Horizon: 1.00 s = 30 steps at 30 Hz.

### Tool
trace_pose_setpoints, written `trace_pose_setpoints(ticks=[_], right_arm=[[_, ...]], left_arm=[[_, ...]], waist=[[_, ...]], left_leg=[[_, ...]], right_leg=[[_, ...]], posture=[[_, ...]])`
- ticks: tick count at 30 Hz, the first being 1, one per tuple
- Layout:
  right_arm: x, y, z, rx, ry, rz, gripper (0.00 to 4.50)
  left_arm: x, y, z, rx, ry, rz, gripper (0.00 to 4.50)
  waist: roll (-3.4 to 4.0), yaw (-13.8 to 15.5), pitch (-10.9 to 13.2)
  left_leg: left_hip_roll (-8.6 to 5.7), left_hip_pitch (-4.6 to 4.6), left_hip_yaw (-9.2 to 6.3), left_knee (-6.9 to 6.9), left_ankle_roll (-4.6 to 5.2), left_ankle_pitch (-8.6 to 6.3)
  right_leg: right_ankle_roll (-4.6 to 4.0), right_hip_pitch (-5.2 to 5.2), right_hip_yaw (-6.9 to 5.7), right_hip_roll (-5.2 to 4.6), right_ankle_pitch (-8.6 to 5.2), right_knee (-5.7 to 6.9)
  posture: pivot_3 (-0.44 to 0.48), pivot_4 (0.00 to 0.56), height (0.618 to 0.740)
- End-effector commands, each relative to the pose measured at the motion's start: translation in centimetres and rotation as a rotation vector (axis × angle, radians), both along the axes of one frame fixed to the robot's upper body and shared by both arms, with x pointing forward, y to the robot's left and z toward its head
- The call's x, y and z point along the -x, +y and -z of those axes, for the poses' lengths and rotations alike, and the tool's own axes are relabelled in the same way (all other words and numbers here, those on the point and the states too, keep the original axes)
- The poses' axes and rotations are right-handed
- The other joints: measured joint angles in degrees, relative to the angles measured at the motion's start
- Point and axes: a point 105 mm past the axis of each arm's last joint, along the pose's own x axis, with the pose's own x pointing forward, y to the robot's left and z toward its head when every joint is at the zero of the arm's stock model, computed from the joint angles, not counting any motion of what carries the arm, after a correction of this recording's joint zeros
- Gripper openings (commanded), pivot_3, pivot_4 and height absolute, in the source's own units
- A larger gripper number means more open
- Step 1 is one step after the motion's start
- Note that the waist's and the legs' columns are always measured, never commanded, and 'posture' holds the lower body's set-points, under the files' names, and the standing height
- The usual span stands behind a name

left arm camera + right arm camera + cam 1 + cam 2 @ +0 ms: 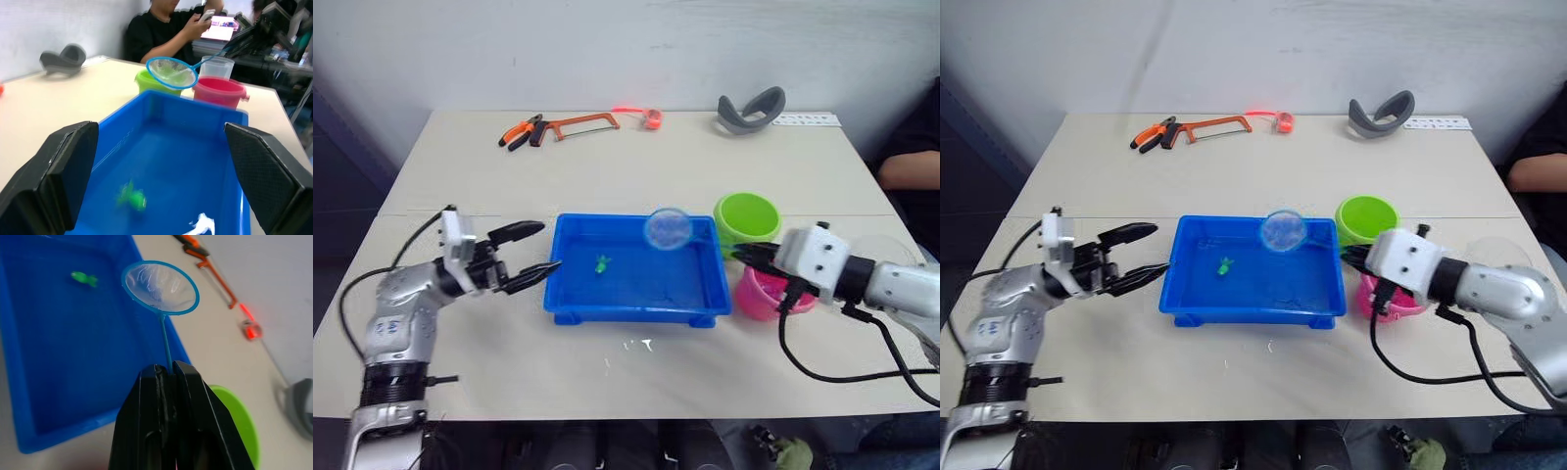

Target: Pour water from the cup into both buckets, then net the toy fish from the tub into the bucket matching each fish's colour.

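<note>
Right end effector (165, 374) clamping the thin handle of a small blue net (160, 287), fingers pressed together on it, holding the net hoop over the far right corner of the blue tub (636, 311). Left end effector (536, 255) hanging just beside the tub's left wall, fingers spread well apart, gripping nothing. Tub sitting mid-counter (489, 176), a single green toy fish (602, 263) lying inside toward the middle-left, apart from the net. Lime green bucket (747, 216) standing just beyond the tub's far right corner; pink bucket (765, 296) standing nearer, beside the tub's right wall, partly hidden by the right arm. Clear cup (215, 67) standing behind the pink bucket in the left wrist view. Lying along the counter's far edge: orange pliers (520, 132), a hacksaw (579, 123), a grey curved piece (751, 109). Person sitting at the counter's right side (168, 32).
</note>
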Motion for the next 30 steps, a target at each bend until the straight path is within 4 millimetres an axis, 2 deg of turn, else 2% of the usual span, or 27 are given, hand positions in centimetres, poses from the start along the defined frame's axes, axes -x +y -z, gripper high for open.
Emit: trace_pose_setpoints(ticks=[1,5,12,17,22,30], right_arm=[[-0.1,0.9,1.4,0.056,0.123,0.011,0.0],[-2.5,2.1,1.8,0.072,0.113,0.054,0.0],[-4.3,3.7,4.3,0.21,0.151,0.025,0.0],[-4.6,5.6,5.0,0.225,0.148,-0.031,0.0],[-4.7,8.2,4.8,0.101,0.125,-0.058,0.0],[-3.9,8.3,4.0,-0.016,0.122,-0.069,0.0]], left_arm=[[1.1,0.9,-0.3,-0.025,-0.019,-0.009,4.45],[1.9,1.6,0.4,-0.038,0.012,-0.045,4.45],[2.3,1.7,0.7,-0.042,0.029,-0.071,4.45],[2.4,1.7,0.6,-0.054,0.018,-0.085,4.45],[2.6,1.6,0.6,-0.055,0.015,-0.092,4.45],[2.9,1.2,0.7,-0.057,0.016,-0.086,4.45]], waist=[[0.0,0.2,0.0],[-0.01,0.2,0.0],[-0.03,-0.1,0.0],[-0.03,-0.1,0.0],[-0.04,-0.2,0.0],[-0.06,-0.1,0.0]], left_leg=[[-0.03,-0.01,-0.04,-0.01,0.01,-0.02],[-0.13,-0.07,-0.1,-0.03,0.06,-0.07],[-0.17,-0.14,-0.07,-0.05,0.07,-0.09],[-0.18,-0.15,0.0,-0.06,0.07,-0.09],[-0.15,-0.14,0.03,-0.07,0.03,-0.07],[-0.22,-0.14,0.04,-0.05,0.04,-0.08]], right_leg=[[0.0,0.0,-0.06,-0.05,0.0,-0.03],[0.0,-0.02,-0.09,-0.14,0.0,-0.07],[0.03,-0.05,-0.15,-0.13,0.01,0.02],[0.05,-0.06,-0.19,-0.11,0.01,0.07],[0.05,-0.11,-0.19,-0.05,0.0,0.14],[0.05,-0.12,-0.19,-0.11,0.0,0.23]], posture=[[0.0,0.15,0.74],[0.0,0.15,0.74],[0.0,0.15,0.74],[0.0,0.15,0.74],[0.0,0.15,0.74],[0.0,0.15,0.74]])
